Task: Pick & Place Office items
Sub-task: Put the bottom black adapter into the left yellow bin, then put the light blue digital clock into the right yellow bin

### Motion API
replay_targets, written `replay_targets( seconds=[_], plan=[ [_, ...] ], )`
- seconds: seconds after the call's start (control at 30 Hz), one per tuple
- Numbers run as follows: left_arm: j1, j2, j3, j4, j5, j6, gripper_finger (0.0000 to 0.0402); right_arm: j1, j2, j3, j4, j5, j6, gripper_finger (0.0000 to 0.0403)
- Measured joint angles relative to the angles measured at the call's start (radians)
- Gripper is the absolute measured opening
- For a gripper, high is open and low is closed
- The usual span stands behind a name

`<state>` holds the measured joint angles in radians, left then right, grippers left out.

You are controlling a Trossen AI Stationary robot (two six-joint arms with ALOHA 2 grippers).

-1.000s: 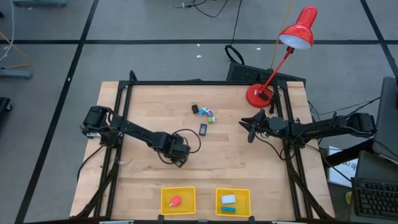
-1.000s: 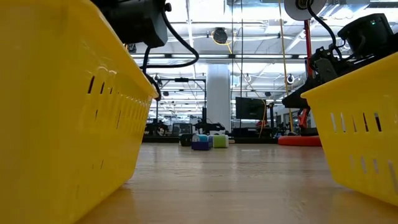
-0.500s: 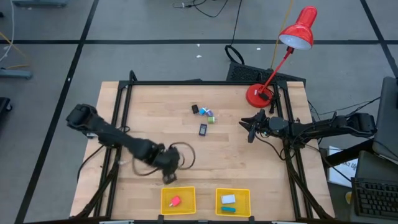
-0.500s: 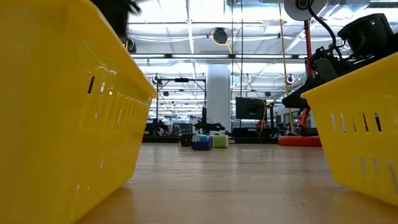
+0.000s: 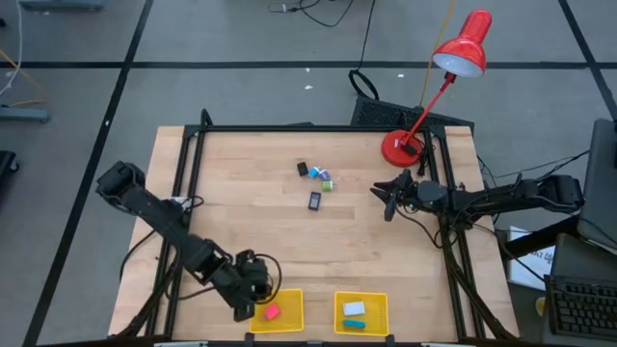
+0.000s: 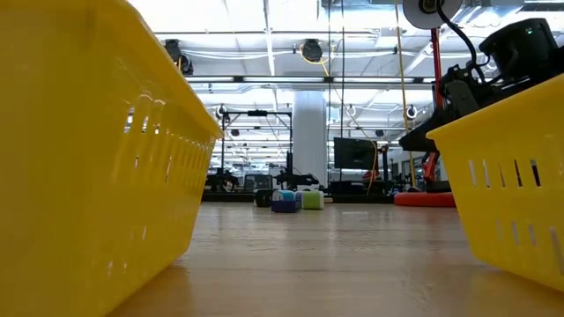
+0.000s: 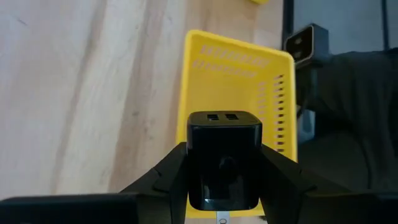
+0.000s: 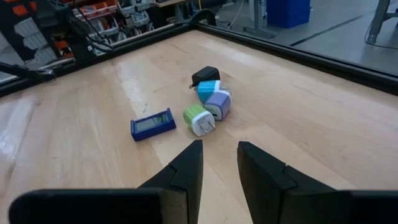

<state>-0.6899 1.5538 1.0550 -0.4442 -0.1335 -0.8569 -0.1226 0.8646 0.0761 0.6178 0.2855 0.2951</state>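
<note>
Left fingers (image 7: 224,171) clenched on black charger (image 7: 224,155) — above yellow tray (image 7: 239,68), right fingers (image 8: 219,163) part open, empty

My two arms are matte black, built of slim tubular links with chunkier rounded joints. The left arm (image 5: 164,220) trails a thin black cable that loops near its wrist. The right arm (image 5: 501,198) looks the same, perhaps with a small pale mark near its wrist. The fingers (image 8: 186,168) are black, angular wedges.

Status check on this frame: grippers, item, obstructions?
Left gripper shut on black charger, at left yellow tray. Right gripper part open, idle. Nothing obstructing.
</note>
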Motion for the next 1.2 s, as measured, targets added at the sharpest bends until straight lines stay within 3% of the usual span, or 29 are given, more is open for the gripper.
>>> replay_targets(
  seconds=[0.23,0.63,0.93,1.2],
  plan=[
    [0.002,0.106,0.0,0.029,0.11,-0.044,0.0145,0.0,0.0,0.0,0.044,0.0,0.0,0.0089],
    [0.007,0.136,-0.001,0.027,0.107,-0.098,0.0146,0.0,0.0,0.0,0.059,0.0,0.0,0.0089],
    [0.01,0.136,-0.001,0.034,0.084,-0.148,0.0286,0.0,0.0,0.0,0.059,0.0,0.011,0.0089],
    [0.024,0.135,0.0,0.07,0.091,-0.148,0.0339,0.0,0.0,0.0,0.059,0.0,0.011,0.0089]
  ],
)
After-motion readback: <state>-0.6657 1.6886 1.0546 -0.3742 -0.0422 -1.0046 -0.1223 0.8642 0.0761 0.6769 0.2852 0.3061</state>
